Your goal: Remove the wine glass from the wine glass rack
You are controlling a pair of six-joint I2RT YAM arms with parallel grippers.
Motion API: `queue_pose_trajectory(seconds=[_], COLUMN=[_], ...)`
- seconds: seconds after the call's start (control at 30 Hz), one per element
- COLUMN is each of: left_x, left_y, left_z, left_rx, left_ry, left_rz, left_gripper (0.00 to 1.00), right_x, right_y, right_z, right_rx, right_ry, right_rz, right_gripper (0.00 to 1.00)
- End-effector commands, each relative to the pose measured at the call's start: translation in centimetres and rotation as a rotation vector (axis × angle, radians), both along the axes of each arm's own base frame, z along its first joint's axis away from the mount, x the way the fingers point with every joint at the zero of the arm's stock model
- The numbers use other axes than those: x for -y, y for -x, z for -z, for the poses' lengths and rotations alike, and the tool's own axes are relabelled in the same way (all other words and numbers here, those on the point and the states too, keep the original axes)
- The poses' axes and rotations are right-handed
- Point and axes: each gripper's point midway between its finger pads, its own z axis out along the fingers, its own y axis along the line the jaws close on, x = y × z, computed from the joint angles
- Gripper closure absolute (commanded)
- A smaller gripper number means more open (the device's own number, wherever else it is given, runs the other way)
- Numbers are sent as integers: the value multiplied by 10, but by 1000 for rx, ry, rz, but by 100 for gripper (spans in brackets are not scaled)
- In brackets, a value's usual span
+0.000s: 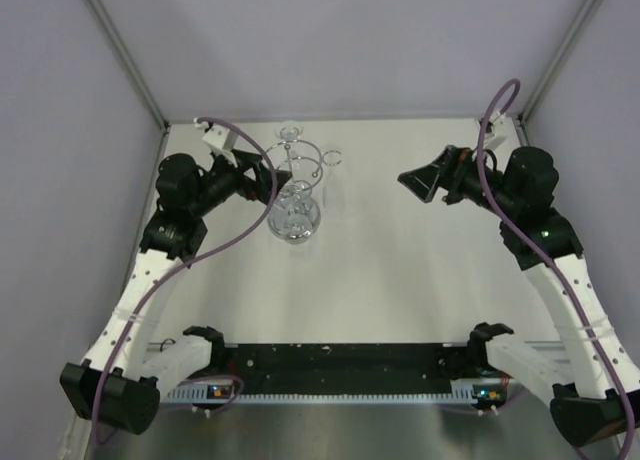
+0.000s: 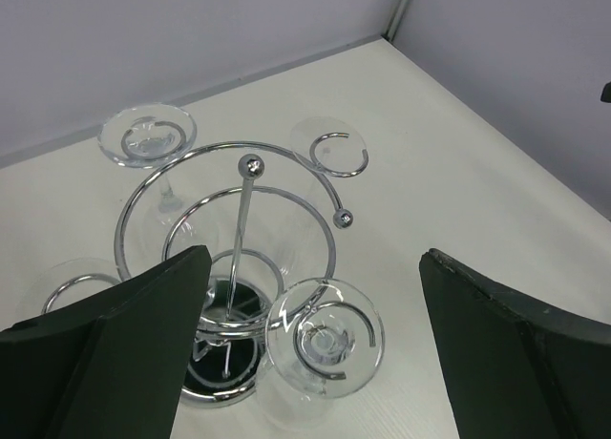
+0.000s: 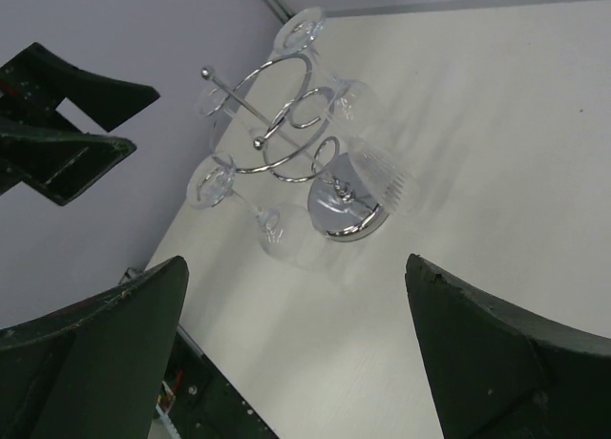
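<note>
Left gripper [image 2: 317, 256] is hovering at the rack [image 2: 225, 158], jaws spread wide, likely to straddle the nearest hanging glass [image 2: 325, 340] — right gripper [image 3: 296, 265], jaws likewise spread, is idling well apart.

The wine glass rack [image 2: 240, 248] is shiny chrome wire with a ball-topped thin post, spiral rings and a round mirrored base, standing upright toward the far left of the white table [image 1: 400, 280]. A clear wine glass [image 2: 325, 339] hangs bowl-down, its round foot resting in a loop. Other glasses [image 2: 148, 135] hang likewise from other loops.
</note>
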Motion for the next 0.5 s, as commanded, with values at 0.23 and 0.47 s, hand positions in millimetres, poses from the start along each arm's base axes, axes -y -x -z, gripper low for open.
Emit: queue_pose_trajectory(seconds=[0.23, 0.47], left_x=[25, 34], left_y=[-48, -64], left_z=[-4, 22], left_rx=[195, 208], left_ry=[-51, -91], left_rz=[-102, -146], left_gripper=[5, 6], right_x=[-18, -25], right_y=[34, 44], right_z=[15, 15], right_rx=[27, 36], right_ry=[64, 63], right_rz=[-82, -133], right_gripper=[4, 4])
